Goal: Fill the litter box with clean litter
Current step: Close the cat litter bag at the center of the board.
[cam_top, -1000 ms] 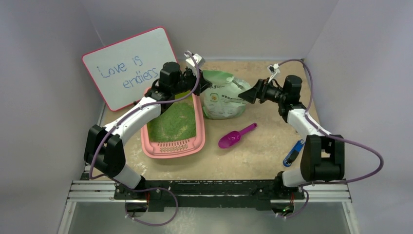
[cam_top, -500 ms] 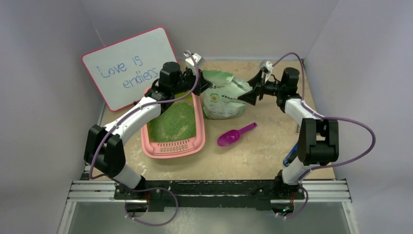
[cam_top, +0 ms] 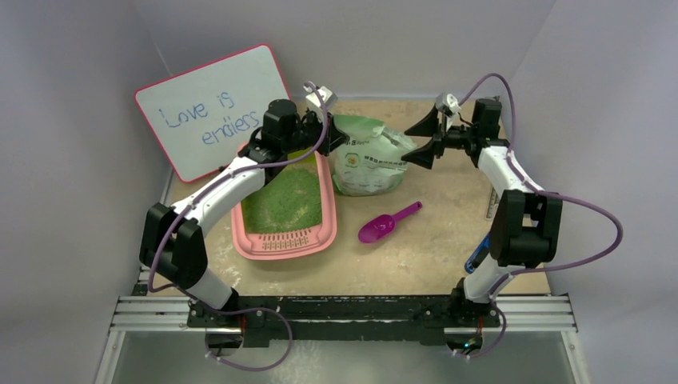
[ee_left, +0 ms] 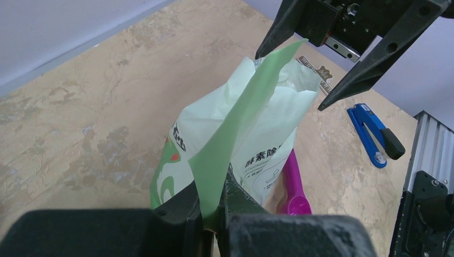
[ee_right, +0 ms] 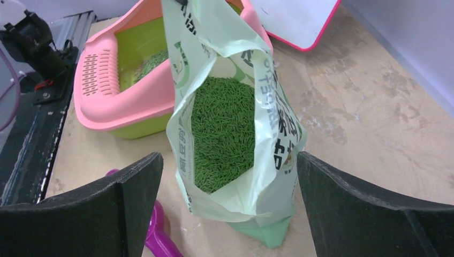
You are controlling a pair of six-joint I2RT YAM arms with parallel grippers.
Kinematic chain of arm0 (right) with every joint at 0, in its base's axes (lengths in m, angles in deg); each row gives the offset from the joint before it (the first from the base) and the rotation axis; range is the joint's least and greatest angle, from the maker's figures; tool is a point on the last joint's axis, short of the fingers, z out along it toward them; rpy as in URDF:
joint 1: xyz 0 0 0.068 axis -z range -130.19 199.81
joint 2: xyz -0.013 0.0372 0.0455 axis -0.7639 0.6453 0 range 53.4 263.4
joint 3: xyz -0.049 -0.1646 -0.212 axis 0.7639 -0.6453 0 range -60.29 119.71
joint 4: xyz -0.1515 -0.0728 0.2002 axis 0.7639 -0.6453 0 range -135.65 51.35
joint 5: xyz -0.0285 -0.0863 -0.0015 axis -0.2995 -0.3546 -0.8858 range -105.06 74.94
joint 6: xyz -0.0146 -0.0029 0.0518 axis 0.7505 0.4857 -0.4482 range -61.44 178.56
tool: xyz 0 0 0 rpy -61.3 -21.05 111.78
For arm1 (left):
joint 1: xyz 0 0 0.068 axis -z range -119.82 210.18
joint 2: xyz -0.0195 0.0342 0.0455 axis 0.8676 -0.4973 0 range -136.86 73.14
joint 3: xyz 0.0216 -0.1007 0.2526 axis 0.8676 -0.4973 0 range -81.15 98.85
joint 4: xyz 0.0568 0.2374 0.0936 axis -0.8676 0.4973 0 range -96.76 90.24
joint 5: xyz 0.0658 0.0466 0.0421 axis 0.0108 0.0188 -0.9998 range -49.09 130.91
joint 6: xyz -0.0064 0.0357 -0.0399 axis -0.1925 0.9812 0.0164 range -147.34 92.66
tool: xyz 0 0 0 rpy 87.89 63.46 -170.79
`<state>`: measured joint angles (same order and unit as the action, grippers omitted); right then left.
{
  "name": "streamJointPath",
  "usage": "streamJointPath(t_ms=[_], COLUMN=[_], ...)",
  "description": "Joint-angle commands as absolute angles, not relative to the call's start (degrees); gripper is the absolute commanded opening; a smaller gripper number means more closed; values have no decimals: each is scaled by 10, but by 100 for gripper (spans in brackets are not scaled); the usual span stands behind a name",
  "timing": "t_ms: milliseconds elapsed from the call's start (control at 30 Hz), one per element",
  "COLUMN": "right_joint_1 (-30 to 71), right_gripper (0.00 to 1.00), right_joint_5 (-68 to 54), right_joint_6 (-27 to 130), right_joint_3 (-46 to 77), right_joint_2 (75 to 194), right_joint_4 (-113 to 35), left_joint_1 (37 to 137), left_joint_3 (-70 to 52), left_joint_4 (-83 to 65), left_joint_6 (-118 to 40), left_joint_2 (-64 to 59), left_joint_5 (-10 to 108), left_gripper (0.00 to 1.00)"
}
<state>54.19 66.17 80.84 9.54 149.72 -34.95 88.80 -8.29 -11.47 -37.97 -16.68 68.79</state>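
1. From the top external camera, a pale green bag (cam_top: 369, 164) stands at the back of the surface (cam_top: 416, 256).
   - The litter box (cam_top: 329, 216) sits just left of the bag, its grille end toward the arm bases.
   - A layer of clean litter (cam_top: 286, 200) lies in the litter box.
   - The left end effector (cam_top: 328, 134) is at the bag's upper left edge.
   - The right end effector (cam_top: 422, 141) is at the bag's right side, with its jaws spread wide.
   - A magenta scoop (cam_top: 385, 224) lies in front of the bag.
   - A blue stapler (cam_top: 477, 254) lies well to the bag's front right.
   - A whiteboard (cam_top: 212, 108) leans left of the bag, behind the litter box.

2. From the left wrist camera, the left end effector is clenched on a folded green edge of the bag and holds it upright.
   - The right end effector's two dark fingers (ee_left: 375, 59) are splayed at the bag's far top edge. Whether they touch it cannot be told.

3. From the right wrist camera, the right end effector is released. One finger stands on each side of the bag's open mouth, and neither touches the bag.
   - More clean litter fills the lower part of the bag.
   - The litter box is behind and to the left of the bag, touching it.
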Motion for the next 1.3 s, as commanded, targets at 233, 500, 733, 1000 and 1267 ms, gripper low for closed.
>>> streamJointPath(t_ms=[233,500,733,1000,1267], right_joint_1=[517,510,510,460,479], right_gripper=[97,96,97,79,9], right_joint_5=[628,696,695,506,604], right_joint_6=[1117,1396,1508,1089,990], right_joint_3=[299,403,428,286,240], right_joint_2=[1589,1638,1663,1560,1526], right_joint_4=[-739,-1065,-1177,-717,-617], left_joint_1=[885,885,885,885,879], left_joint_3=[-31,-33,-25,-22,-43], left_joint_4=[-190,-188,-184,-192,-181], left_joint_6=[-380,-376,-374,-382,-367], left_joint_2=[-147,-146,-148,-152,-132], left_joint_5=[708,692,691,695,681], left_gripper=[0,0,0,0,0])
